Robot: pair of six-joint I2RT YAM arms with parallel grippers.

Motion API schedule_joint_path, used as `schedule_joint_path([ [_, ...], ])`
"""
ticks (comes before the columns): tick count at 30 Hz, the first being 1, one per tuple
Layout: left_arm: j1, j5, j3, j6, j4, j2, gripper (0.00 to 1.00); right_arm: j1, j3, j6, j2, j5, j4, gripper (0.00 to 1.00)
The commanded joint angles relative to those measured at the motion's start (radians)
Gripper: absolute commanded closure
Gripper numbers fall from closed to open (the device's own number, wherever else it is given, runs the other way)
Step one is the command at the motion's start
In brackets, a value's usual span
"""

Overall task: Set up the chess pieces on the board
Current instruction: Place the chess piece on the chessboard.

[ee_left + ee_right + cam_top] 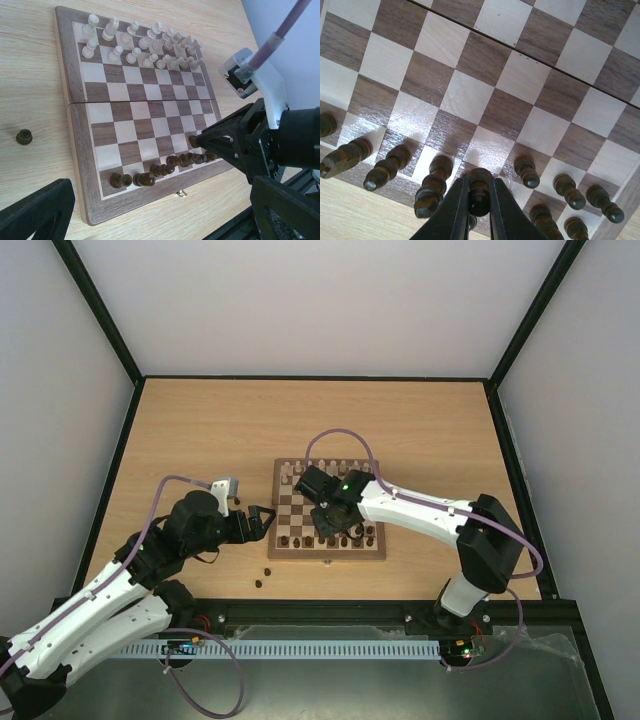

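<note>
top view and both wrist views. square wooden chessboard of dark brown and cream chequered squares lies near the middle of the light wooden table, its metal clasp on the near rim. small pale cream turned chess pieces fill the two rows along the far edge. small dark brown turned chess pieces stand in a full row along the near edge, with a partial second row in front of it. right gripper is low over that near row, jaws pinching one dark brown piece by its upper part. left gripper hovers over the table just beside the board's left rim, jaws spread wide, holding nothing. two loose dark brown pieces lie on the table near the board's near-left corner.
</note>
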Motion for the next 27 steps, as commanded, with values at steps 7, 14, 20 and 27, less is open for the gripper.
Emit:
schedule_joint_path([
  [7, 0.005, -0.009, -0.013, -0.008, 0.015, -0.002, 0.01, -0.040, -0.029, -0.047, 0.052, -0.033, 0.030, 0.99],
  [14, 0.005, -0.011, -0.013, -0.011, 0.021, 0.005, 0.01, -0.050, -0.039, -0.058, 0.071, -0.042, 0.046, 0.99],
  [20, 0.005, -0.013, -0.015, -0.012, 0.020, 0.008, 0.01, -0.052, -0.040, -0.064, 0.093, -0.047, 0.052, 0.98],
  [27, 0.005, -0.016, -0.016, -0.012, 0.017, 0.004, 0.01, -0.051, -0.044, -0.062, 0.107, -0.040, 0.053, 0.98],
])
